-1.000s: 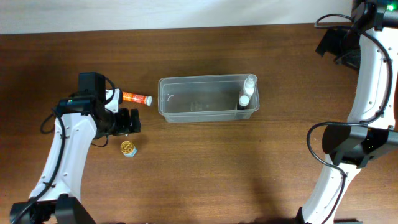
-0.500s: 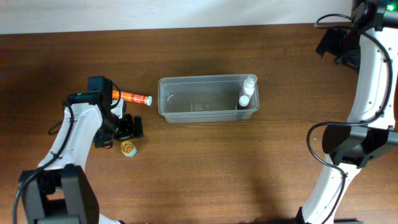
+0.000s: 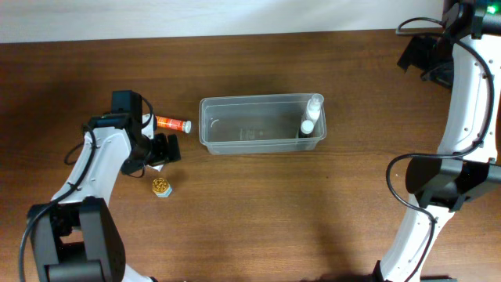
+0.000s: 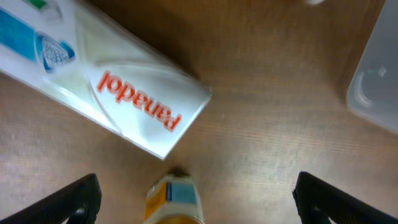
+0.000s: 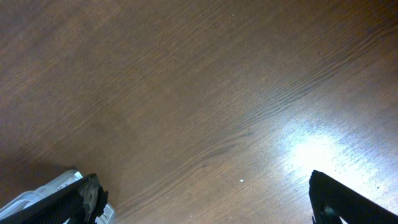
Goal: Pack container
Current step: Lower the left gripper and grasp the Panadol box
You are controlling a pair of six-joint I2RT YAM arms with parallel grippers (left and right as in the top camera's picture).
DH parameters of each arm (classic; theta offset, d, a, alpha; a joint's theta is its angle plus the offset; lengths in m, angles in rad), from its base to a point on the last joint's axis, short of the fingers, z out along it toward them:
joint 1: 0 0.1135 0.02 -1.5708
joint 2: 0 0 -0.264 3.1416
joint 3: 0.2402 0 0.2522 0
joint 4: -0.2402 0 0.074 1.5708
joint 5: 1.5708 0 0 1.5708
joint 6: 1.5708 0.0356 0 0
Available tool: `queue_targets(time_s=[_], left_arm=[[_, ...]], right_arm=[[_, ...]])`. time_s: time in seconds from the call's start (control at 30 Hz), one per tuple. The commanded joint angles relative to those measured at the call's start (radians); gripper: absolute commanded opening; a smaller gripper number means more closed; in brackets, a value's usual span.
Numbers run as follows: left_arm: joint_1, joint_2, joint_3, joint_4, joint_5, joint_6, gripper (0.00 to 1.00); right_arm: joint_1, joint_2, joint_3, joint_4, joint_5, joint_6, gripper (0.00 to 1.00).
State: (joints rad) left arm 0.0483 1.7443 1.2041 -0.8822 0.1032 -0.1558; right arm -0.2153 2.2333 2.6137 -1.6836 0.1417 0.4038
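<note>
Left end effector hangs over the wooden table just left of the container, jaws spread wide with nothing between them but open air. From its wrist camera, a white Panadol box lies slanted on the table right underneath, red lettering upside down, and a small jar sits just past the box's corner, roughly midway between the two dark fingertips and touching neither. The overhead view shows that same jar's gold-coloured top, with an orange tube lying flat between the left arm and the container's left wall, white cap towards the tub. The container itself, a clear rectangular tub, rests mid-table with its long side running left to right; two white bottles are tucked against its right end (the rest of its floor shows through bare). Far over at the top right, the right end effector is wide open too, empty, looking down on plain wood.
</note>
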Motion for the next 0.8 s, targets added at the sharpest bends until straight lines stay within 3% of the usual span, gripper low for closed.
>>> queue_targets(time_s=[0.0,0.37,0.77], left_arm=[[0.011,0.006,0.005,0.03,-0.023,-0.071,0.99],[0.098,0.048,0.005,0.186,-0.012,-0.392,0.99],[0.139,0.27,0.161,0.118,0.066,-0.397,0.99]], right_arm=[[-0.001,-0.016,0.012,0.0,0.012,-0.003,0.98],[-0.001,-0.017,0.012,0.0,0.012,-0.003,0.98],[-0.001,-0.017,0.012,0.0,0.012,-0.003,0.98]])
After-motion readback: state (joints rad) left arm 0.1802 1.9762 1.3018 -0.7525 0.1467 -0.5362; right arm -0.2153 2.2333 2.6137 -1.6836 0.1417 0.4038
